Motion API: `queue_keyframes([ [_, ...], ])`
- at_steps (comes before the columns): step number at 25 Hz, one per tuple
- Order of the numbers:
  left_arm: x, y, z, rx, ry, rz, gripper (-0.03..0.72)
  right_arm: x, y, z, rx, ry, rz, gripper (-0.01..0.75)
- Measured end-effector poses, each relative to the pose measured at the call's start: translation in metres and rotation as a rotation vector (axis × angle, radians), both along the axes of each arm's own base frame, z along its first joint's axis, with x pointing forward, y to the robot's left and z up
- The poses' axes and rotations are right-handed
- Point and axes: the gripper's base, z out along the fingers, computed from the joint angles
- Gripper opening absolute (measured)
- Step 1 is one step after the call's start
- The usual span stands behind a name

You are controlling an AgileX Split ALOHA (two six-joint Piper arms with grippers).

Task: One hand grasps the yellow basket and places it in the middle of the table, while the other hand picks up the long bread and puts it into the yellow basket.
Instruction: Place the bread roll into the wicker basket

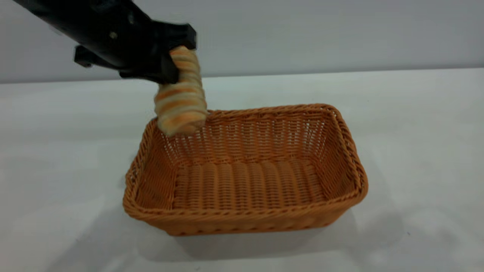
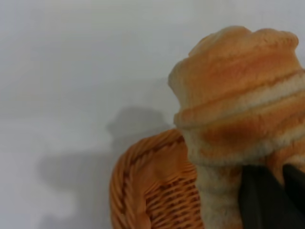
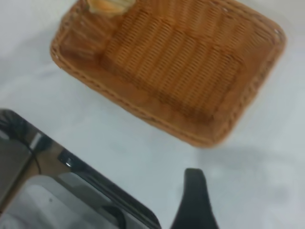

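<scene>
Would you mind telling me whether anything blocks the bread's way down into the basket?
Nothing visible does. The left gripper holds the bread above the basket's far left corner, and the basket floor below is bare.

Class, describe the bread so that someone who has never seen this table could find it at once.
Start at the big woven basket on the white table. Above its far left corner, the left gripper holds the bread upright: the only cream-striped golden thing here.
</scene>
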Motion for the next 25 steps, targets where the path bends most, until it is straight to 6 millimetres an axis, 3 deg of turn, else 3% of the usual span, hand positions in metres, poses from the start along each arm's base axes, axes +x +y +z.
queue_keyframes([
  [5,0.000,-0.011,-0.030,0.015,0.055,-0.014,0.052,-0.017,-0.012,0.005,-0.042,-0.003,-0.034,0.589],
  [11,-0.002,-0.027,-0.070,0.033,0.079,-0.049,0.052,-0.043,-0.026,-0.006,-0.063,-0.011,-0.053,0.589],
  [14,-0.004,-0.032,-0.081,0.054,0.090,-0.076,0.098,-0.054,-0.031,-0.007,-0.053,-0.042,-0.059,0.589],
  [16,-0.006,-0.034,-0.081,0.076,0.084,-0.110,0.191,-0.060,-0.034,-0.007,-0.051,-0.061,-0.065,0.589],
  [22,-0.007,-0.035,-0.081,0.091,0.088,-0.133,0.583,-0.070,-0.042,-0.008,-0.073,-0.084,-0.098,0.589],
  [25,-0.010,-0.034,-0.077,0.117,0.115,-0.145,0.663,-0.076,-0.046,-0.007,-0.093,-0.071,-0.105,0.589],
])
